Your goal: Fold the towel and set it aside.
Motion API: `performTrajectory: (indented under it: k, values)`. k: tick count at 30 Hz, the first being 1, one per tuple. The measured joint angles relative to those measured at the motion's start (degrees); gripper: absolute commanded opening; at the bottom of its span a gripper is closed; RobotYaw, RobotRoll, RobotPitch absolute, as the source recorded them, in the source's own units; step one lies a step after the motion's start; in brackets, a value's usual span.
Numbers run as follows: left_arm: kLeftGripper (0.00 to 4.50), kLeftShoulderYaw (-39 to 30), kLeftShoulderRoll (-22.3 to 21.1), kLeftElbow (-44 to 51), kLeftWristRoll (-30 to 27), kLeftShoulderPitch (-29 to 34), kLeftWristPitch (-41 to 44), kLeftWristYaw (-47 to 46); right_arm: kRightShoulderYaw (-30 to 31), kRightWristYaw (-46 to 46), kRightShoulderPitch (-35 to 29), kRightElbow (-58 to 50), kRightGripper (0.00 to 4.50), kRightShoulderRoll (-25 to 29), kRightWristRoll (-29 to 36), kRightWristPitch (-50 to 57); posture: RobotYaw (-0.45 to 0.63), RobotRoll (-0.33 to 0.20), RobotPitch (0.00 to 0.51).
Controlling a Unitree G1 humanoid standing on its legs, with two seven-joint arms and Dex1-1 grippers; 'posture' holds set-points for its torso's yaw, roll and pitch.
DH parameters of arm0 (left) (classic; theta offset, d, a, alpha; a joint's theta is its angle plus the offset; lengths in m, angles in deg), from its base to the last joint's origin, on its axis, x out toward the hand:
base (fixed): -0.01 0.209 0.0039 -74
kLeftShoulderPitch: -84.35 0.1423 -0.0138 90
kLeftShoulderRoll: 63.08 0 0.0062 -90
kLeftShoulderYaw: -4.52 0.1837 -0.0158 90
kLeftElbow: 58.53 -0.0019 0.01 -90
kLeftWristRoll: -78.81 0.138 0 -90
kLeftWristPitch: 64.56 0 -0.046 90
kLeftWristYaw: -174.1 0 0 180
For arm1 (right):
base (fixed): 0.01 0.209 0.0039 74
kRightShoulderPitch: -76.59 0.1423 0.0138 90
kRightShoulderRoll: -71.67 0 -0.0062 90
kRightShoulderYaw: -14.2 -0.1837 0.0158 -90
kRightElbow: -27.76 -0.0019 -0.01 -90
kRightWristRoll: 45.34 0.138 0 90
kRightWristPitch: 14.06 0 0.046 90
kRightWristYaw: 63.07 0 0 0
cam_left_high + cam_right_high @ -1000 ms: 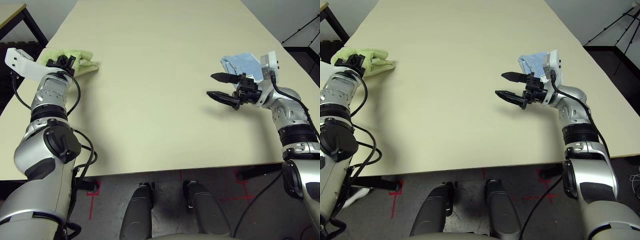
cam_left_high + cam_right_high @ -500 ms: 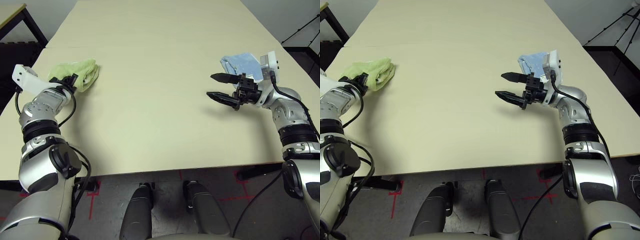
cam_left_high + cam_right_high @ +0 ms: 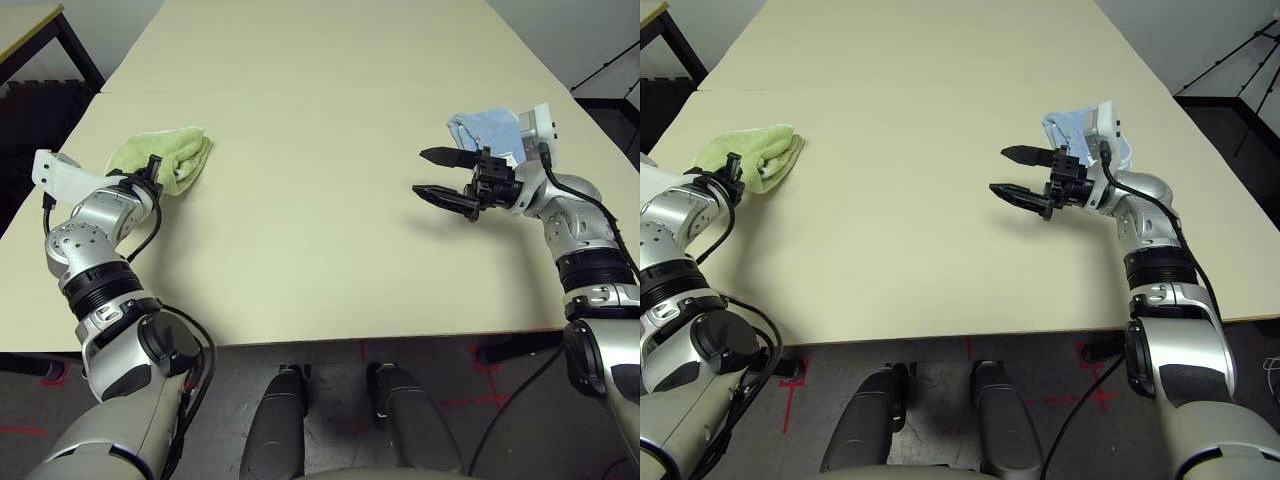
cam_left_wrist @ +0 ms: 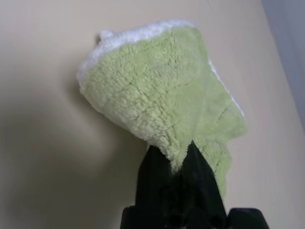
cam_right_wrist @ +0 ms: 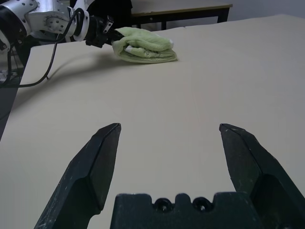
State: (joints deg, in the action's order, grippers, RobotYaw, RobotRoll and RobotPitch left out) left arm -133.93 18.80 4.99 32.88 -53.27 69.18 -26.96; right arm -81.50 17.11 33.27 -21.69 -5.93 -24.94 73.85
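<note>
With the towel (image 3: 165, 160) already bundled into a fold near the table's (image 3: 320, 120) left edge, the setting-aside step is judged to be in hand. A corner of it is pinched between the nearly closed fingers of the left gripper (image 4: 178, 164). The right gripper (image 3: 432, 172) is held wide apart over bare table, with nothing in it. A release and a clean withdrawal are called for next.
</note>
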Motion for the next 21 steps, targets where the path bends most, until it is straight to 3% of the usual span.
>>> performTrajectory:
  k: [9, 14, 21]
  values:
    - [4.45, -2.1, -1.3, -0.6, -2.0, 0.7, 4.4, -6.5, 0.3, 0.1, 0.0, 0.0, 4.50, 0.0, -0.1, -0.3, 0.04, 0.000, 0.158]
    - [4.48, -5.0, 0.5, 6.0, -5.8, 0.6, 9.3, -15.1, 0.4, 0.2, 0.0, 0.3, 4.50, 0.0, -0.3, -0.7, 0.04, 0.000, 0.158]
    - [4.48, -7.7, 6.9, 25.0, -14.2, -1.0, 13.3, -32.5, 0.5, 0.6, 0.0, 0.4, 4.50, -0.3, -0.3, -1.0, 0.06, 0.000, 0.161]
